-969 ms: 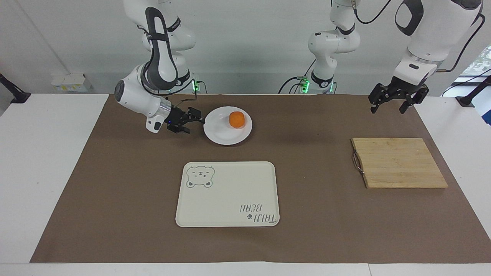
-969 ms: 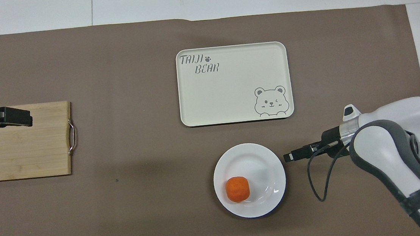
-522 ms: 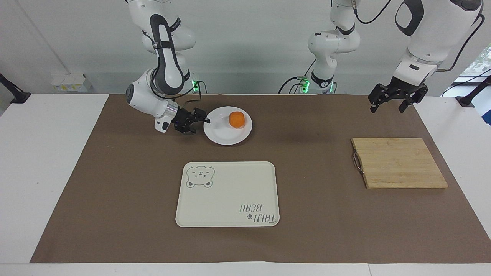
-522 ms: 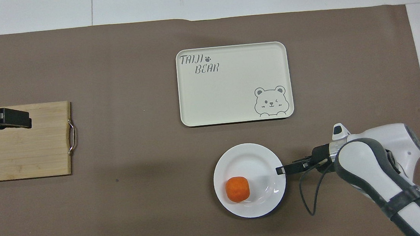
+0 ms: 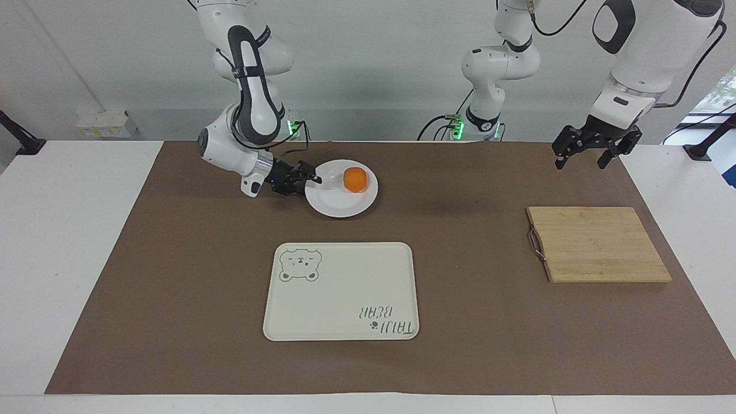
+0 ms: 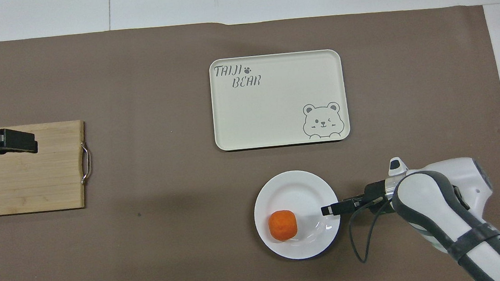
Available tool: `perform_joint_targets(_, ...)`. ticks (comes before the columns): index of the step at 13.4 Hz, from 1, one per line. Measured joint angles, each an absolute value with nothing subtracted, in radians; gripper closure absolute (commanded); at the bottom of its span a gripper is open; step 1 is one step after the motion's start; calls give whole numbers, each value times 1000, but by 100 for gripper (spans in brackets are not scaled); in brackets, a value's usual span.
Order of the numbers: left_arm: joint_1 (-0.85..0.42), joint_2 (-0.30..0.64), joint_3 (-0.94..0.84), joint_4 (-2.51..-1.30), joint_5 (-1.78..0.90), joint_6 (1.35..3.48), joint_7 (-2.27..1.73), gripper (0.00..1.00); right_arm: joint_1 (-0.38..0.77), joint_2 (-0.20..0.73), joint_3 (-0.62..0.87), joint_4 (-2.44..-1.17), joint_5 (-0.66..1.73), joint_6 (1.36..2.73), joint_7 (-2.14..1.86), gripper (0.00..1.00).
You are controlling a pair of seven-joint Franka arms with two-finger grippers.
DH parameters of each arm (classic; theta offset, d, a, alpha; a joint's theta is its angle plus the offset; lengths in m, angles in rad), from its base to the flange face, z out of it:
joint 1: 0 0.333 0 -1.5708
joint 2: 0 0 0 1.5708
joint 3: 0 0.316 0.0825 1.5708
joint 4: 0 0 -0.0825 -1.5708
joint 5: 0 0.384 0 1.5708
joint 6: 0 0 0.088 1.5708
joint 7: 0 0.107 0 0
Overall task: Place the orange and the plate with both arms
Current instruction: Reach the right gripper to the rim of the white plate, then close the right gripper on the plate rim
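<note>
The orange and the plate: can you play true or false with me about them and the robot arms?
1. The orange sits on the white plate. True.
2. The plate is on the bear tray. False: it lies on the brown mat, nearer to the robots than the tray.
3. The right gripper is at the plate's rim. True.
4. The left gripper holds the orange. False: it hangs with open jaws over the mat near the wooden cutting board, and holds nothing.
5. The cutting board is at the left arm's end of the table. True.
6. The tray has fruit on it. False: nothing lies on it.
</note>
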State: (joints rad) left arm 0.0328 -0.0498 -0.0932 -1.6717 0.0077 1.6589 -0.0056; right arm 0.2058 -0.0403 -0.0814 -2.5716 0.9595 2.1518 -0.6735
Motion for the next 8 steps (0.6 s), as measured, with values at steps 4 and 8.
perform_joint_targets(4,33,-50,-93,-1672,8,1659,-6,0,206,-40,-82,-2573,960,2152,-596,100)
perform_joint_targets(8,33,-50,-93,-1672,8,1659,-6,0,204,-48,-85,-2559,968,2125,-594,100)
